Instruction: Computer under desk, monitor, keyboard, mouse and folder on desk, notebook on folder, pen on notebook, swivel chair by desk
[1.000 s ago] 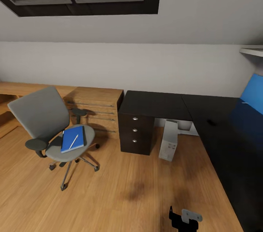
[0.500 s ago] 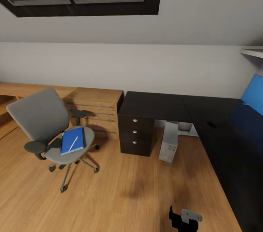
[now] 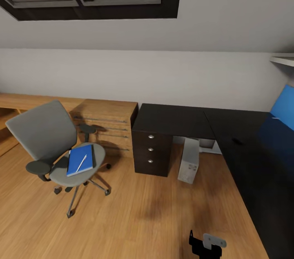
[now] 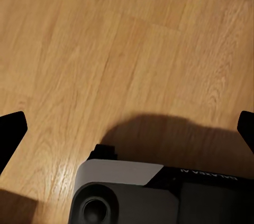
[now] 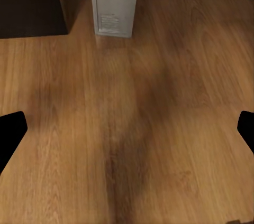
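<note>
The swivel chair (image 3: 45, 132) stands on the wooden floor at the left, turned partly away from the desk. On its seat lies the blue folder (image 3: 75, 161), with the white pen (image 3: 81, 163) on top. The black L-shaped desk (image 3: 171, 120) runs along the wall and down the right side. The grey computer (image 3: 188, 162) stands on the floor under it, beside the drawers (image 3: 151, 149), and also shows in the right wrist view (image 5: 114, 2). A small dark shape on the desk, perhaps the mouse (image 3: 236, 141), is too small to tell. My left gripper (image 4: 127, 129) and right gripper (image 5: 127, 131) hang open over bare floor.
A light wooden dresser (image 3: 108, 122) with bar handles sits between chair and desk. A bright blue flat panel (image 3: 283, 108) stands on the desk at the right edge, under a wall shelf (image 3: 282, 58). A black and grey robot part (image 3: 206, 244) pokes in at the bottom.
The whole head view has drifted slightly, so the chair and desk sit a little lower in the picture, the chair also further left. Nothing in the room has itself moved.
</note>
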